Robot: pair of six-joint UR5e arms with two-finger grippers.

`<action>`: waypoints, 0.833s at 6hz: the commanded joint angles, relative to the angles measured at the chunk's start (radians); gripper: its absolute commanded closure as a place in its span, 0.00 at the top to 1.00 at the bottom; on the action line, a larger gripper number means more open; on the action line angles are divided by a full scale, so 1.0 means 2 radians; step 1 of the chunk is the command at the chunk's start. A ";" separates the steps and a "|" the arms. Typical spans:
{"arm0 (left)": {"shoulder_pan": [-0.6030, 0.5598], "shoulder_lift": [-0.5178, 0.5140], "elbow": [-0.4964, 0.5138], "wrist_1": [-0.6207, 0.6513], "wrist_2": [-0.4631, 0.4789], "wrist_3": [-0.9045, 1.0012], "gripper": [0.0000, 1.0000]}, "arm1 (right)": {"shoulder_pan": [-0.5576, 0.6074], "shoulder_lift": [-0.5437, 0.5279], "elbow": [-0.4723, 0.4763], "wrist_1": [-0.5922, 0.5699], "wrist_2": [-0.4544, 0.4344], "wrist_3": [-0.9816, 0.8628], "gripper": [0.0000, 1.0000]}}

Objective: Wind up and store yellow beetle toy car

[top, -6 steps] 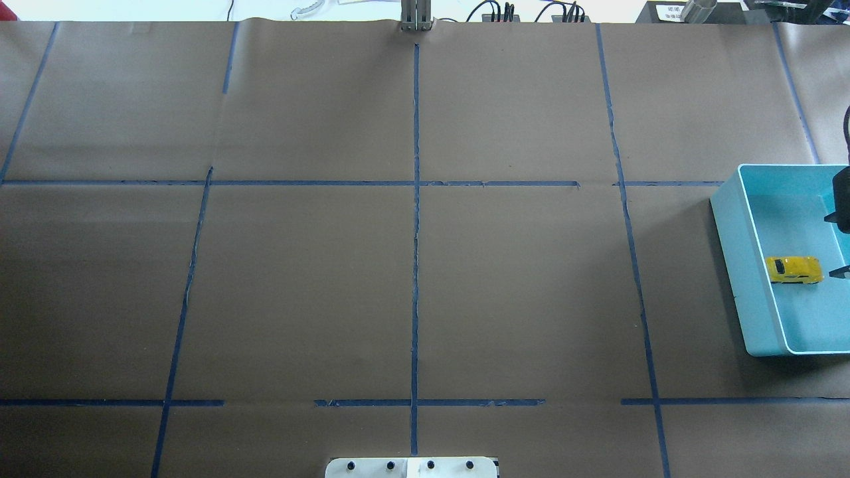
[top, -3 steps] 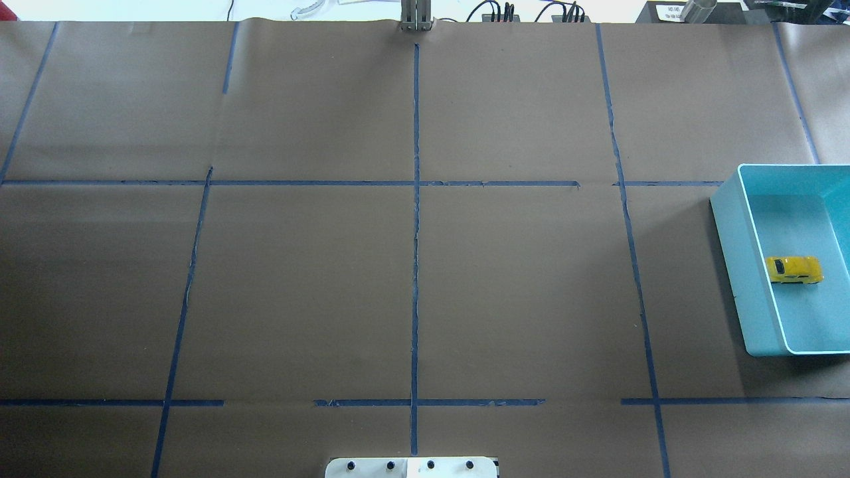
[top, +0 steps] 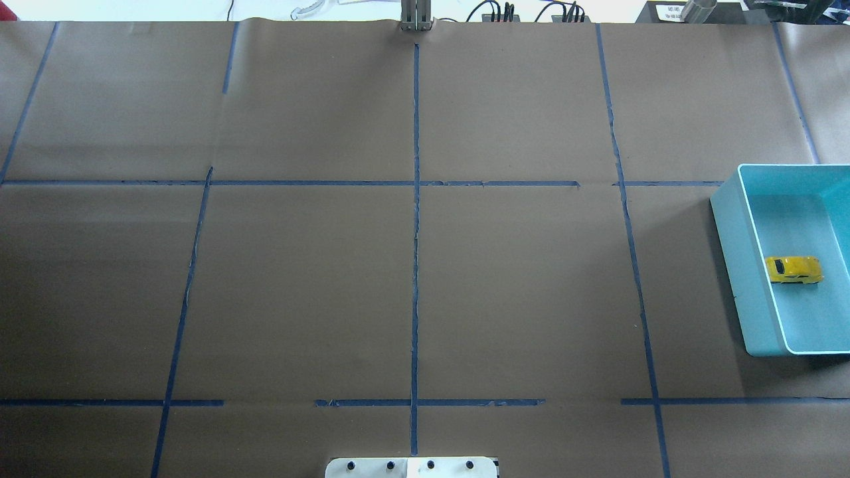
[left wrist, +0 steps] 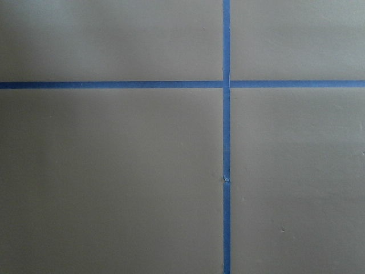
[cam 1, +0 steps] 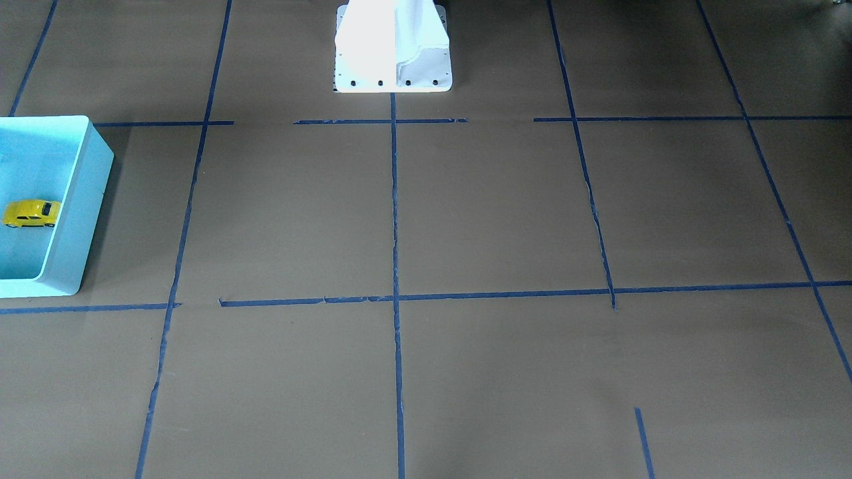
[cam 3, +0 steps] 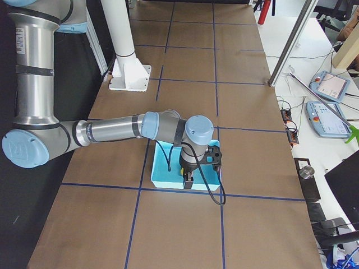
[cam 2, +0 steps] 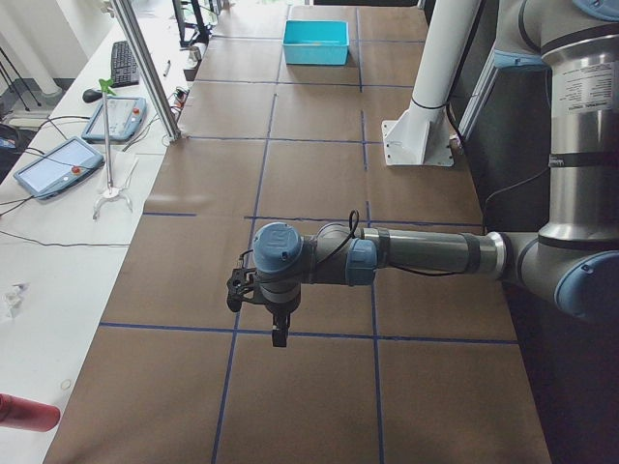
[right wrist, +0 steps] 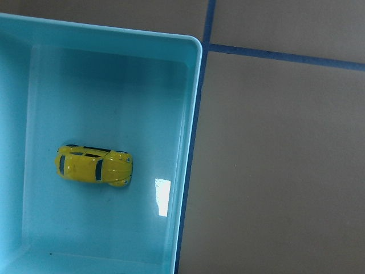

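Note:
The yellow beetle toy car (top: 794,269) sits on its wheels inside the light blue bin (top: 730,252) at the table's right edge. It also shows in the front view (cam 1: 30,213) and the right wrist view (right wrist: 94,166), free of any gripper. My right gripper (cam 3: 188,182) hangs above the bin (cam 3: 160,176), seen only in the right side view, so I cannot tell if it is open. My left gripper (cam 2: 279,333) hovers over bare brown paper far from the bin (cam 2: 315,43), seen only in the left side view; I cannot tell its state.
The table is covered in brown paper with a blue tape grid (top: 416,199). The white robot base (cam 1: 393,46) stands at the near middle edge. Desks with tablets (cam 2: 58,164) and cables (cam 3: 289,129) lie beyond the far edge.
The right gripper's dark fingers, at the bin's right edge one second ago, have left the overhead view. The car has not moved.

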 commanded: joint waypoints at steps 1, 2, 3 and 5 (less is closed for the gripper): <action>0.000 0.000 0.001 0.000 0.001 0.000 1.00 | 0.010 -0.002 -0.002 0.002 0.001 0.038 1.00; 0.000 0.000 0.000 0.000 0.001 0.000 1.00 | 0.038 -0.004 0.002 0.002 0.003 0.034 1.00; 0.000 0.000 0.001 0.000 0.001 0.000 1.00 | 0.046 -0.009 0.007 0.002 -0.002 0.034 1.00; 0.000 0.000 0.004 0.000 0.000 0.000 1.00 | 0.046 -0.032 0.007 0.040 -0.026 0.034 1.00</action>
